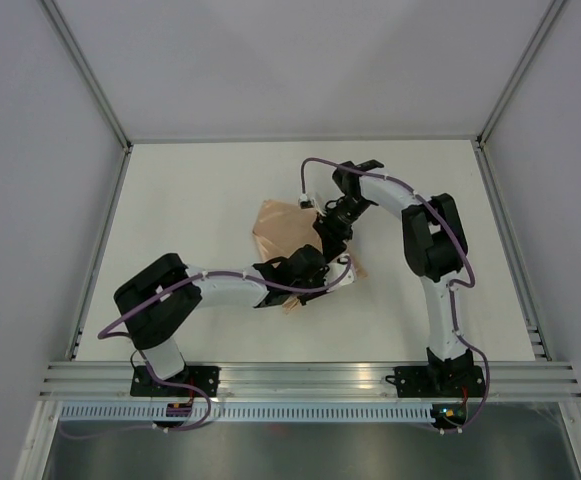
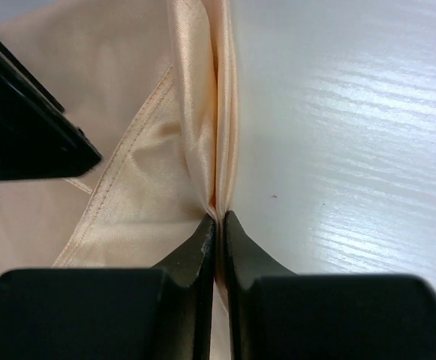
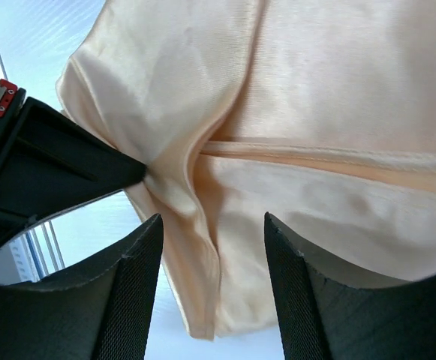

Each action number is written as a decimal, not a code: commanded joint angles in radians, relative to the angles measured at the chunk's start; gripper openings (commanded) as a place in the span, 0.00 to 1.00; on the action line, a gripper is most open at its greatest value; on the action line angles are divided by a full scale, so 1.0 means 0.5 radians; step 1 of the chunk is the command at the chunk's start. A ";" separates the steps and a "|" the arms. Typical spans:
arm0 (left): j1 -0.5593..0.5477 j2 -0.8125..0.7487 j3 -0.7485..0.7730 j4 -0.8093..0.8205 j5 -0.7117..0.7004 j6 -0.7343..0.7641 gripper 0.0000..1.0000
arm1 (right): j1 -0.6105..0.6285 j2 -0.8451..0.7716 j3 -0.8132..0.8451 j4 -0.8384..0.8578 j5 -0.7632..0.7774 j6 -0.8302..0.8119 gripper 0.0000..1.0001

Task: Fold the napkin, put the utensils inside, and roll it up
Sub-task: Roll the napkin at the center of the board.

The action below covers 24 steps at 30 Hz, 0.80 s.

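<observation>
Peach satin-like napkin (image 1: 280, 232), crumpled and part-folded, around the middle of the worktop (image 1: 190, 200), well off every edge. Pinched at a raised pleat by left gripper (image 2: 218, 219): fingers (image 2: 199, 251) pressed together with only the cloth layers between, hemmed edge running off to one side. Probably held that way to keep the fold up and taut while the other side gets gripped.

Right gripper (image 3: 211, 225) spread wide over the same cloth, nothing clamped between its tips, hem line crossing just beyond them. Could be a release or a fresh reach, cannot tell which.

Left arm (image 1: 220, 285) stretched low from the near-left corner toward the centre, elbow tucked back, wrist nearly flat to the worktop. Right arm (image 1: 430, 240) up from the near-right corner, elbow high toward the right edge, forearm doubling back inward and tipping down onto the napkin's far side. Grippers close together over the cloth.

Judged: folding stage, early in the task.
</observation>
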 commanded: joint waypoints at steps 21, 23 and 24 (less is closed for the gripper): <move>0.492 0.176 0.162 -0.209 1.279 -0.537 0.02 | -0.954 -1.114 -1.018 0.960 -0.328 -0.134 0.57; 0.553 0.234 0.184 -0.234 1.359 -0.555 0.02 | -0.927 -1.329 -1.178 1.080 -0.289 -0.195 0.57; 0.569 0.261 0.217 -0.252 1.429 -0.571 0.02 | -0.911 -1.396 -1.309 1.157 -0.276 -0.220 0.57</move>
